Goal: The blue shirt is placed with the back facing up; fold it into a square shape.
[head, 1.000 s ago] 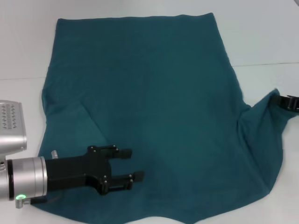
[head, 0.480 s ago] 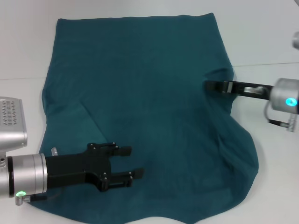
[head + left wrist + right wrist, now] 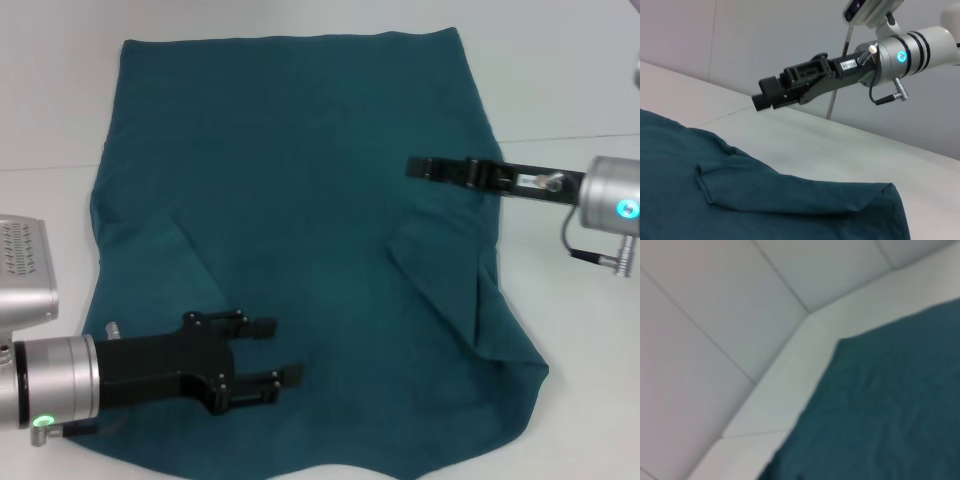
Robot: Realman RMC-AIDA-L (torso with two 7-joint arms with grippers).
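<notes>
The blue shirt (image 3: 300, 200) lies spread on the white table (image 3: 560, 90), plain side up. Its right side is folded inward as a flap (image 3: 445, 270), which rests flat on the body; the same fold (image 3: 790, 195) appears in the left wrist view. A crease (image 3: 200, 260) also runs across the lower left part. My left gripper (image 3: 278, 352) hovers open over the shirt's lower left area, holding nothing. My right gripper (image 3: 418, 167) reaches in from the right above the shirt's right edge, open, and no cloth hangs from it (image 3: 771, 94). The right wrist view has only shirt fabric (image 3: 890, 405), table and wall.
Bare white table surrounds the shirt on the left (image 3: 50, 110) and the right, with a seam line (image 3: 570, 137) across it. A pale wall (image 3: 765, 35) stands behind the table.
My right gripper carried the right sleeve from the far right inward over the shirt, then let it go; the flap now lies flat. The left gripper barely moved.
</notes>
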